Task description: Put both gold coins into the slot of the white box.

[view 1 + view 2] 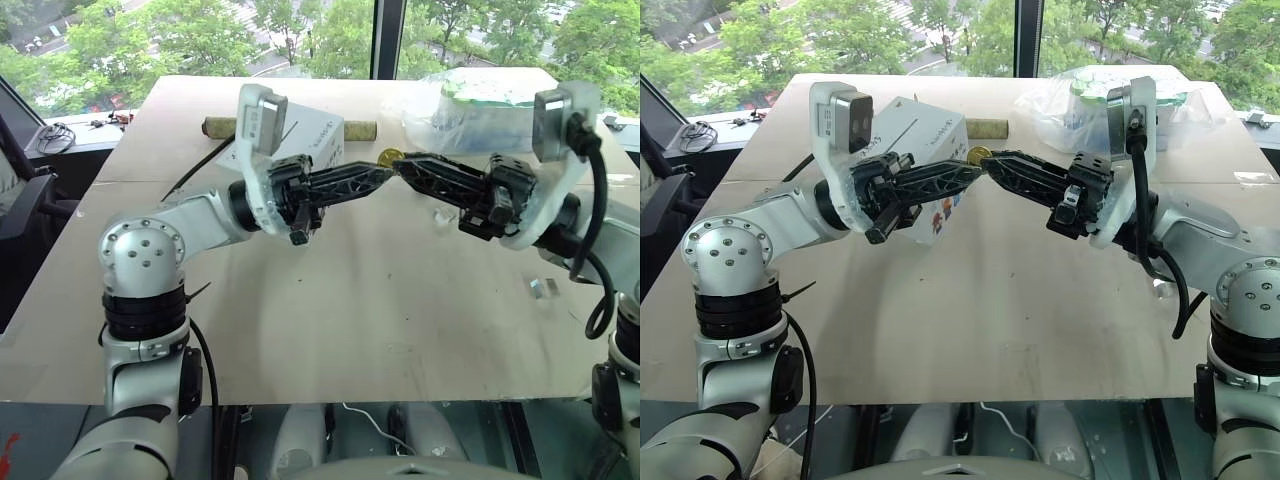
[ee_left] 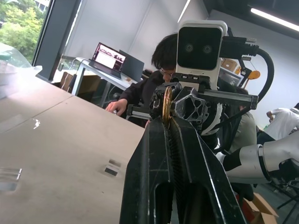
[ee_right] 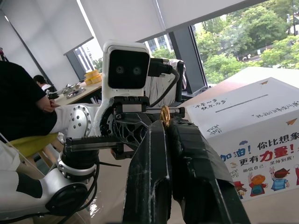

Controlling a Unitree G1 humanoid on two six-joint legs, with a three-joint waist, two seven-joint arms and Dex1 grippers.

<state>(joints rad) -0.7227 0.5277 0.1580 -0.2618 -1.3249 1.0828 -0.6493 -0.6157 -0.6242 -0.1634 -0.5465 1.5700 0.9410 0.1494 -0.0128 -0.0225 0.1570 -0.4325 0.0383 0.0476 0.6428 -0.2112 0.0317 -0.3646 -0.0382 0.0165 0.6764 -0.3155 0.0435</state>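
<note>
Gold coin [image 1: 979, 155] pinched where left tool [image 1: 975, 169] meets right tool [image 1: 989, 165].

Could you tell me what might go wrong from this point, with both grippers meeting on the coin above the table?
1. The gold coin is pinched by its edge between the left gripper and right gripper in mid-air; whichever lets go may drop it.
2. A dropped coin could roll off the table.
3. The slot on the white box is thin, so a tilted coin may catch on it.
</note>
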